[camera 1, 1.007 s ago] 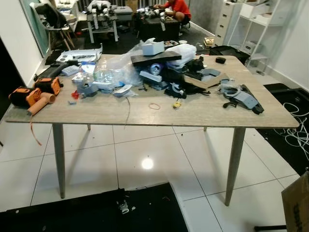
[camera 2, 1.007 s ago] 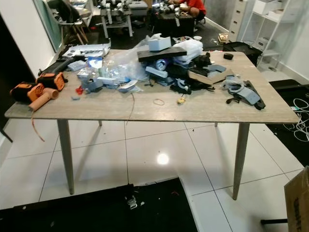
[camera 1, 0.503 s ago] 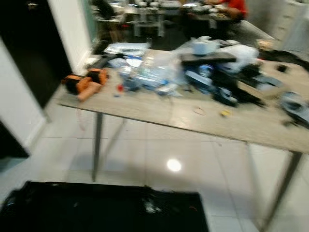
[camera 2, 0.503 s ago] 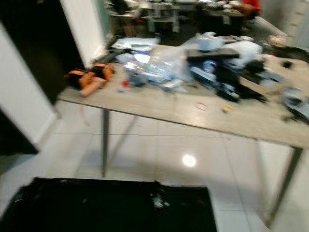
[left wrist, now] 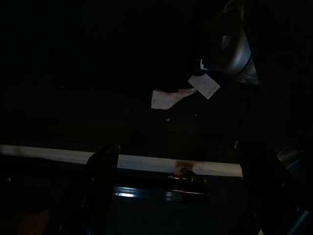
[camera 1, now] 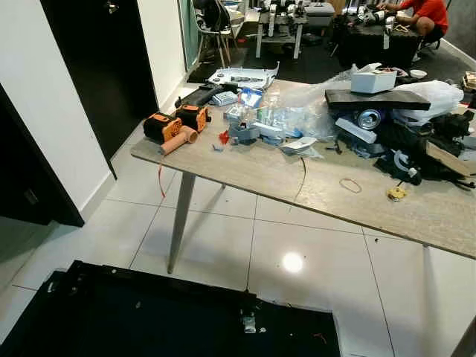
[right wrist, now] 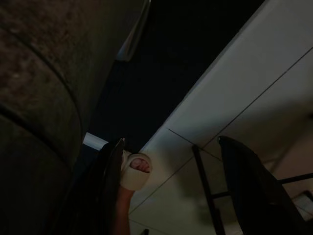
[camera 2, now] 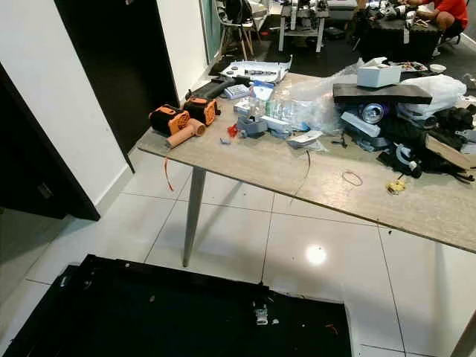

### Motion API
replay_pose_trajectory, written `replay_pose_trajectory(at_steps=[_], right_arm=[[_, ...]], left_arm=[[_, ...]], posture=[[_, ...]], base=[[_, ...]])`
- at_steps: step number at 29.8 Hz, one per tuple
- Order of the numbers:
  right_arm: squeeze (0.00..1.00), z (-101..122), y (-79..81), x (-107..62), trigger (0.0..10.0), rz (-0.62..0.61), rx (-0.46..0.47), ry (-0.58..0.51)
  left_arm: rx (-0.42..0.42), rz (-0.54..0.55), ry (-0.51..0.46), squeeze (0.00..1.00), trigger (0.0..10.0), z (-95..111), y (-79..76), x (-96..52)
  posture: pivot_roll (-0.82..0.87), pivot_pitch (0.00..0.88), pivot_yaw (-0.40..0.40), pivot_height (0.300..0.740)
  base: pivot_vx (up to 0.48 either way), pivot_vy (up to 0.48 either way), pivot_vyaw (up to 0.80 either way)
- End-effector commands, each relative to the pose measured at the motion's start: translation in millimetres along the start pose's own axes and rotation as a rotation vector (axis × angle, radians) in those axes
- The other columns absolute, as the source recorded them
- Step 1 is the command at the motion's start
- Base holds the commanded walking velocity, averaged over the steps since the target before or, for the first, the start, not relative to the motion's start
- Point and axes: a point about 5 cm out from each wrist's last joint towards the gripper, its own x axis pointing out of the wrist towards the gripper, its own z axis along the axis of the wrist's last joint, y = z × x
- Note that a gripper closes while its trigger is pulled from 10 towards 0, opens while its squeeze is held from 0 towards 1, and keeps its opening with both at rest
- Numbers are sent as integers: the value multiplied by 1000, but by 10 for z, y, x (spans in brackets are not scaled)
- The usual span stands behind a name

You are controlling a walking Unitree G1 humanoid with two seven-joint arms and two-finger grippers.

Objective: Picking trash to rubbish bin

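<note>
a long wooden table (camera 1: 245,167) on slim grey legs stands on white floor tiles (camera 1: 216,238), loaded with clutter. at its left end lie two orange and black tools (camera 1: 177,123) with a tan tube (camera 1: 178,140) touching them, and an orange cord (camera 1: 159,181) hangs off the near edge there. further right is a heap of clear plastic bags (camera 1: 297,111) and small grey and blue bits, then a flat black board (camera 1: 378,99) with a white box (camera 1: 373,80) resting on top, a drink can (camera 1: 370,119) under it and a white plastic bag (camera 1: 435,95) beside it. a rubber band (camera 1: 350,185) and a small yellow piece (camera 1: 396,193) lie apart from the heap near the table's near edge.

a black mat (camera 1: 171,316) covers the floor nearest the camera, with a small scrap of litter (camera 1: 248,323) near its far edge. a dark doorway (camera 1: 104,67) opens on the left. far behind the table a person in a red shirt (camera 1: 430,13) sits at a dark desk.

the left claw (left wrist: 181,191) hangs in deep shade, its two black fingers spread wide apart and holding nothing; pale paper scraps (left wrist: 168,98) show faintly beyond it. the right claw (right wrist: 171,191) also has its fingers well apart and empty, above white tiles, with a person's foot in a pale sandal (right wrist: 135,169) seen between them.
</note>
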Motion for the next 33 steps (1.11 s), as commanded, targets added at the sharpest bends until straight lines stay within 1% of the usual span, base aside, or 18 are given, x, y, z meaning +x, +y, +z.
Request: replay_pose_trajectory(at_steps=[1, 6, 19, 29, 33], right_arm=[[0, -62, 83, 11, 10000, 18, 7, 20], [0, -67, 81, 11, 10000, 16, 12, 16], [0, -64, 86, 11, 10000, 14, 20, 9], [0, -53, 79, 12, 10000, 1, 23, 1], [0, -52, 75, 11, 10000, -1, 25, 0]], left_arm=[[9, -43, 56, 0, 10000, -143, -68, -4], [14, -42, 60, 0, 10000, -155, -82, -1], [19, -42, 69, 0, 10000, -209, -72, -16], [21, -41, 67, 0, 10000, -202, -69, -15], [22, -34, 61, 0, 10000, -190, -67, -13]], posture=[[-83, 185, 30, 740], [-80, 191, 29, 740], [-77, 193, 30, 740], [-82, 192, 30, 740], [-82, 191, 28, 740]], base=[[0, 0, 0], [194, 99, 0], [249, 268, 0], [262, 297, 0], [0, 286, 0]])
